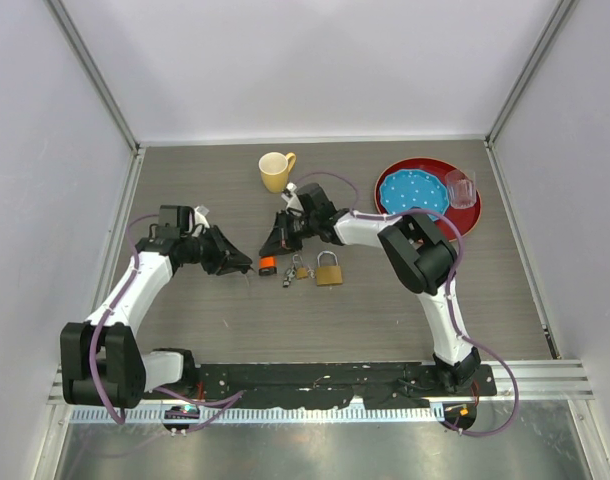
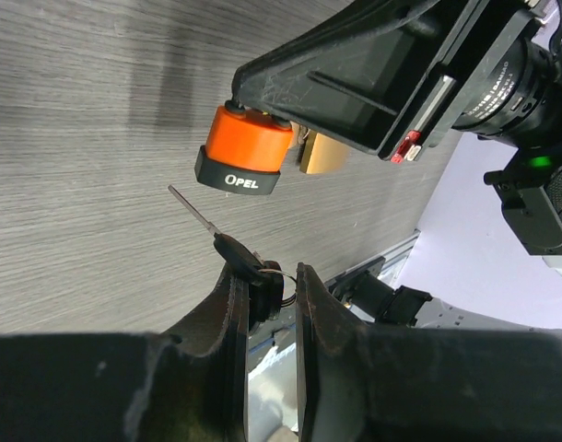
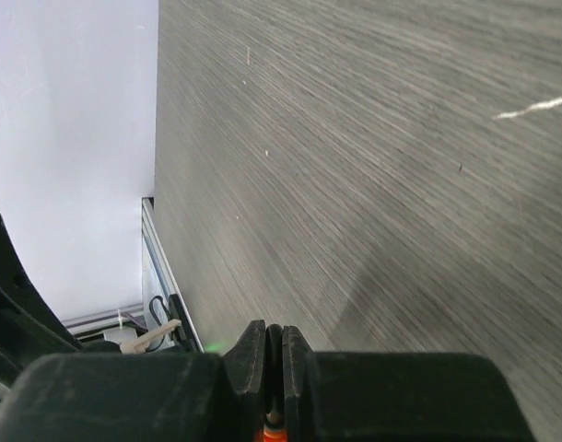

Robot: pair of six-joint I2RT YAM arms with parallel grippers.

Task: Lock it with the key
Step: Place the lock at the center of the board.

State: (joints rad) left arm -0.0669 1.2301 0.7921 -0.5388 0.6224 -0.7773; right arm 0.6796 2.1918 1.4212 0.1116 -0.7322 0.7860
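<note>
Lower centre: we see the left gripper [image 2: 267,276] closed narrowly on the key [image 2: 228,249] (black head pinched, blade pointing upper left). Beyond, upper centre, the right gripper [image 3: 275,343] is clamped tight on the orange padlock [image 2: 244,152], apart from the blade tip.

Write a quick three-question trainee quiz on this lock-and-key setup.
1. Which claw grips the orange lock? A left; B right; C neither.
2. Fill in: the left claw pinches a ____.
3. True or false: a brass lock lies on the table, in neither claw.
Key: 1 B, the right claw; 2 key; 3 true.
</note>
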